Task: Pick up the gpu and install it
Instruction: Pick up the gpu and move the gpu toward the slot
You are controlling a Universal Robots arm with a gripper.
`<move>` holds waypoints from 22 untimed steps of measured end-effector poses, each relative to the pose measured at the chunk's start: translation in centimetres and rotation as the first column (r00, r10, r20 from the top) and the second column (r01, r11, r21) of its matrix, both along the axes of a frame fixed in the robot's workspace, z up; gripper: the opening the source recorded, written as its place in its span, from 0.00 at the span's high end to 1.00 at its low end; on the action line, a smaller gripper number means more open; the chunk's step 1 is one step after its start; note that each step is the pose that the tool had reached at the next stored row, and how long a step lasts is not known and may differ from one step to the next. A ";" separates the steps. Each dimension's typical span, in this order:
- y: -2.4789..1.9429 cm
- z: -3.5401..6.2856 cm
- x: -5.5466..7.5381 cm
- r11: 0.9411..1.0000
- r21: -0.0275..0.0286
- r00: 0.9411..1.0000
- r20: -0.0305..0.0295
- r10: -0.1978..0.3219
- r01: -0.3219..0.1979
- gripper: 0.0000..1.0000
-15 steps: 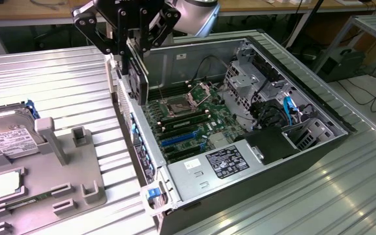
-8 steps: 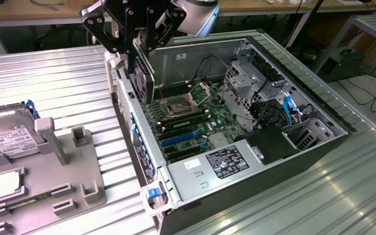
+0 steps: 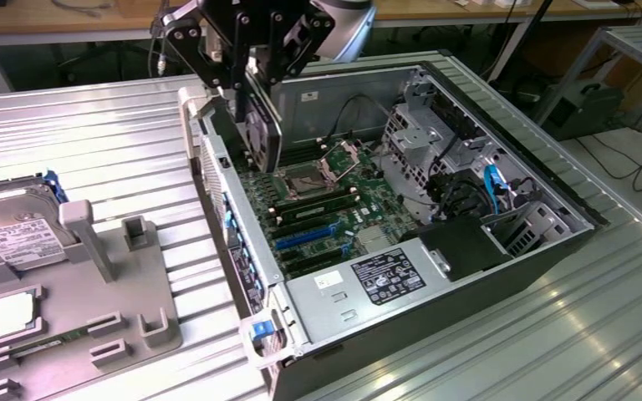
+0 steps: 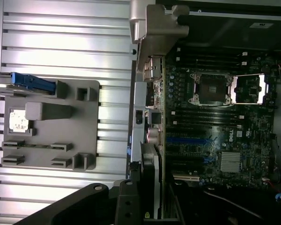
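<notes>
While I hang over the open computer case, my gripper is clamped narrow on the top edge of the graphics card. The card hangs on edge straight below my fingers, its lower edge still well above the motherboard and close to the case's rear wall. In the wrist view the card shows edge-on, running alongside that wall. My main worry is alignment: the blue slot lies below and off to one side of my fingers, not directly under the card, so pressing down here would likely drive the card's edge into bare board or the open processor socket. The bracket end could also catch on the rear wall, twisting the card in my grip. I hold only a thin strip along the top, so any sideways knock could tip the card or slide it out. A tilted card would jam in the slot rather than seat. Well away from my fingers, outside the case, sits the grey tray with the hard drive.
</notes>
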State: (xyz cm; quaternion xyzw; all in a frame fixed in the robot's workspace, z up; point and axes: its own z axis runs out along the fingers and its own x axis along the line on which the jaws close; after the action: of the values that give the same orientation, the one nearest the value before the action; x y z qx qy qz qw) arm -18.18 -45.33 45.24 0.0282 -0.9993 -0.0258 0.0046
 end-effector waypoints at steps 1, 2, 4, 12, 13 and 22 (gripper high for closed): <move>0.01 0.00 0.1 1.000 0.000 1.000 0.000 0.000 0.000 0.72; 0.01 0.00 0.2 1.000 0.000 1.000 0.000 0.000 0.000 0.72; 0.02 0.00 0.4 1.000 0.000 1.000 0.000 0.000 0.000 0.72; 0.07 0.00 1.4 1.000 0.000 1.000 0.000 0.000 0.000 0.72; 0.07 0.00 1.5 1.000 0.000 1.000 0.000 0.000 0.000 0.72; 0.13 0.00 2.5 1.000 0.000 1.000 0.000 0.000 0.000 0.72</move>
State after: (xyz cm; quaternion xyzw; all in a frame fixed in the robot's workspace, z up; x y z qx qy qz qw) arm -15.66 -45.19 45.24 0.0282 -0.9993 -0.0258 0.0047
